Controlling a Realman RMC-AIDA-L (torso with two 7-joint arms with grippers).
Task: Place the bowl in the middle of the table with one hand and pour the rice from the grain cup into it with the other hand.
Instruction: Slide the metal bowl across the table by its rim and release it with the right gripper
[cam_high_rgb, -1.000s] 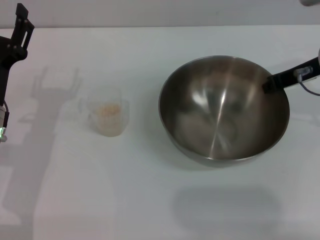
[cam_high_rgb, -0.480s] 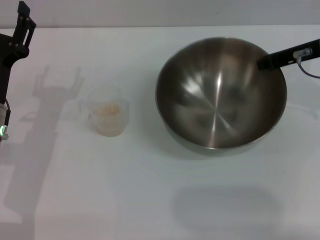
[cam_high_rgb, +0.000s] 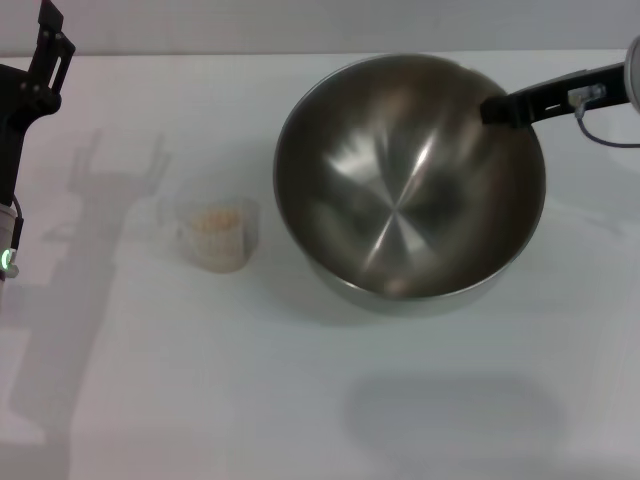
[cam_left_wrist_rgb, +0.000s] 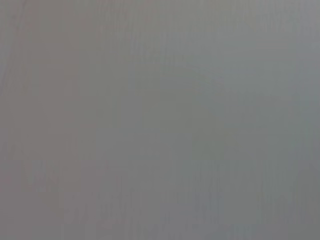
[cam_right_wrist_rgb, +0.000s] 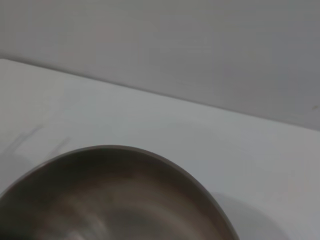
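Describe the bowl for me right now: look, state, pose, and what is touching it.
The bowl is a large round stainless-steel mixing bowl, shiny and brushed inside, with nothing in it. It sits tilted, its mouth turned toward the camera, right of the grain cup and apart from it. The right tool reaches in from the right and meets its far right rim. The right wrist view shows only part of its rim over the white table.

The bowl (cam_high_rgb: 410, 185) sits farther left and nearer the grain cup (cam_high_rgb: 218, 233), lifted and tilted; the right gripper (cam_high_rgb: 500, 108) has travelled with its rim.
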